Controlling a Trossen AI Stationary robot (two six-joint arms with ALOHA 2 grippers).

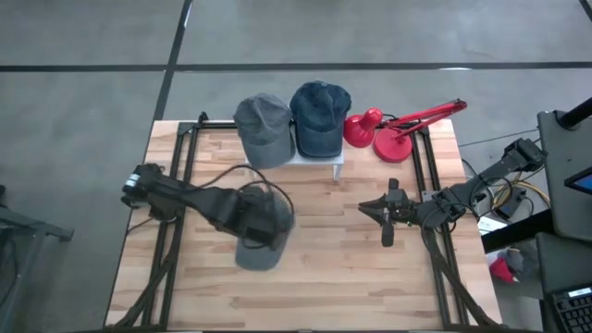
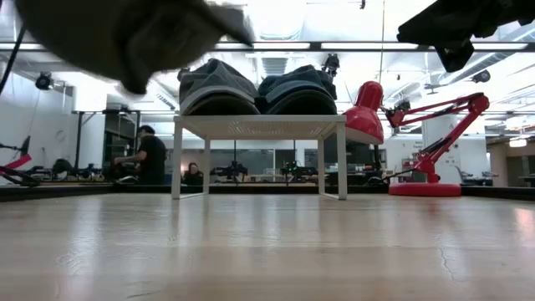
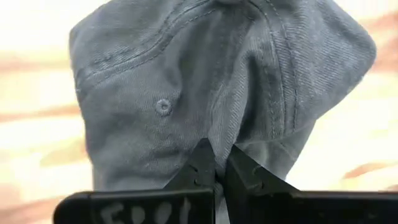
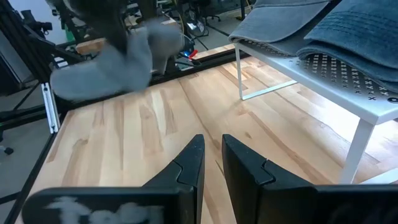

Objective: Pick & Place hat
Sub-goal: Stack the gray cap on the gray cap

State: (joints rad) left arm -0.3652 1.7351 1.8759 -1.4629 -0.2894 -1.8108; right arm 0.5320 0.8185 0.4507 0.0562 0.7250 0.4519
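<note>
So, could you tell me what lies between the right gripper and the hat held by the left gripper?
Only bare wooden table, as the high view shows, between the right gripper and the held grey hat.

Red desk lamp (image 1: pixel 393 131) at the wooden table's (image 1: pixel 324 277) far right corner, beside a white rack (image 2: pixel 259 130).

I count three hats. Two sit side by side on the white stand (image 1: pixel 335 163): a grey hat (image 1: pixel 263 129) and a dark blue hat (image 1: pixel 320 117). The third hat (image 1: pixel 261 231), grey, hangs in front of the stand, clamped in my left gripper (image 3: pixel 219 167). One white stand. One red lamp (image 1: pixel 398 128) just beside the stand. One table (image 1: pixel 324 277). Two people (image 2: pixel 149 155) seated in the room behind.
</note>
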